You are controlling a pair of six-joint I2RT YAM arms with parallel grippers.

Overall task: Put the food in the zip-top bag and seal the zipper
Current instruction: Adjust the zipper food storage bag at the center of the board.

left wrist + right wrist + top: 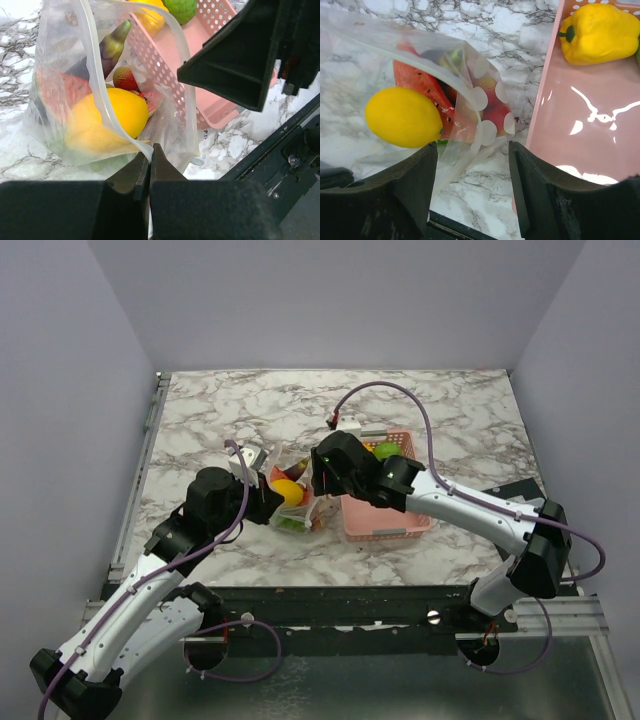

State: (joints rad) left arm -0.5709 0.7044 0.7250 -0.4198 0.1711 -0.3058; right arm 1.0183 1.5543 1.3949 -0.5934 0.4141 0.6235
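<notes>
The clear zip-top bag (170, 75) lies open on the marble between the arms, beside the pink basket. Inside it I see a yellow lemon (112, 112), a dark eggplant (112, 47), a red berry (125, 78) and a watermelon slice (60, 90). The zipper (95, 75) runs unsealed along the mouth. My left gripper (149, 152) is shut on the bag's near rim. My right gripper (472, 172) hangs open over the bag (465, 145), a loose corner of film between its fingers (415, 185) but untouched. From above, both grippers (268, 498) (320, 485) crowd the bag (292, 508).
The pink slotted basket (385, 530) stands right of the bag, a small gap away. It holds a yellow pepper (600, 32) and a round green fruit (385, 451). The table's dark front rail (280, 155) runs in front of the bag.
</notes>
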